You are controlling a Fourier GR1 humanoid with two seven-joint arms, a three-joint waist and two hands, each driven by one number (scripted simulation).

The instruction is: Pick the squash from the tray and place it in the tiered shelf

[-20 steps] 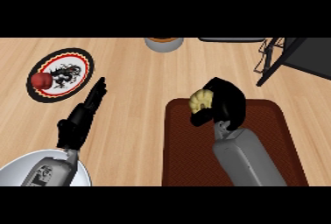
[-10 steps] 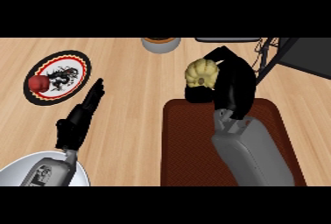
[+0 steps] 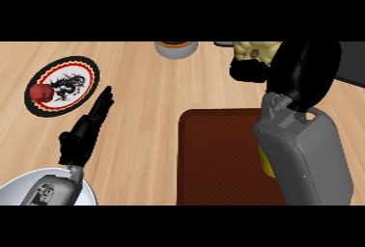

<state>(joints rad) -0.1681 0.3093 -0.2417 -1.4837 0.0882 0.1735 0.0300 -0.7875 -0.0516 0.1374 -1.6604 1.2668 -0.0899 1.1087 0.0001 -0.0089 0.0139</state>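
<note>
Your right hand is up near the view's top edge, fingers curled round the squash, which sits pale and knobbly just above the black fingers. It is clear of the dark red tray, up over the bare wooden counter beyond the tray's far rim. The tiered shelf shows only as a dark shape at the far right, mostly hidden by your forearm, so I cannot tell which tier is open to you.

The step in hand looks like the carry to the shelf. Steer right, keep the squash level, and clear the shelf's edge before you lower. Don't loosen the fingers until it rests on a tier.

Your left hand lies low at the left, fingers straight and together, pointing up past the right side of the patterned plate with a red object on it. Leave it there. Mind the small bowl at the top.
</note>
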